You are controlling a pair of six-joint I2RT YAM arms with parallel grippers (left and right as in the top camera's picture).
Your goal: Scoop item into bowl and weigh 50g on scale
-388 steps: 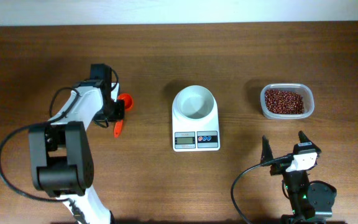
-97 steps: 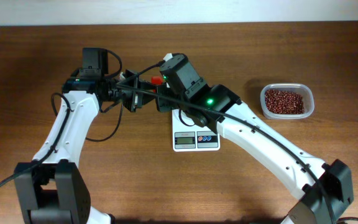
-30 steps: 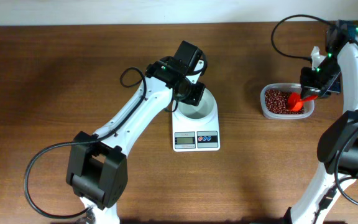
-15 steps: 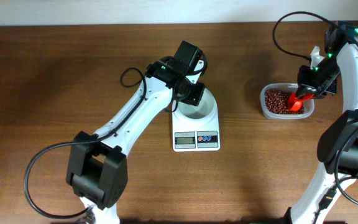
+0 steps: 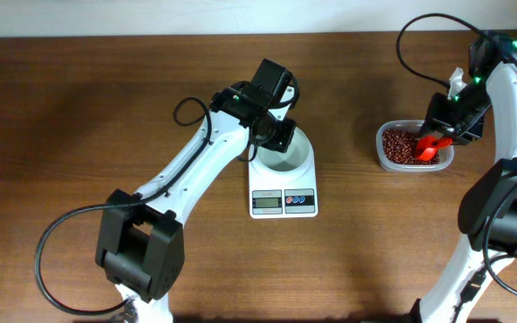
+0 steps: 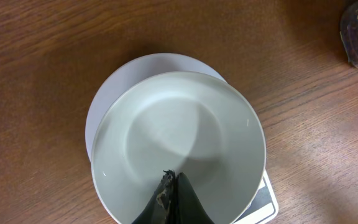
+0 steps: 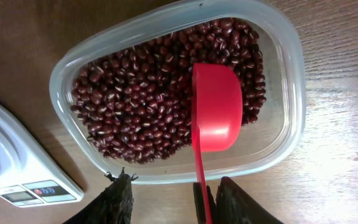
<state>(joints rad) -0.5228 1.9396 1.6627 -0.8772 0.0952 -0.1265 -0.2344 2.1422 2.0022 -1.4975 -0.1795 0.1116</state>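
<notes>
In the last second the right pincer (image 7: 174,186), open around the red scoop's handle, has nudged it slightly across the red beans (image 7: 142,99) near the clear tub (image 7: 291,93) wall, with no scooping under way; the white bowl (image 6: 166,124) on the scale (image 5: 283,202) sits empty, left pincer (image 6: 169,186) clenched inside its rim, bare surface (image 5: 348,179) between.

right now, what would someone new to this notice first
The bright red scoop grabs the eye first, lying between the right gripper's open fingers in the clear tub of maroon beans, far right in the overhead view. Next comes the empty white bowl on the scale in the middle, with the left gripper at its edge.
</notes>
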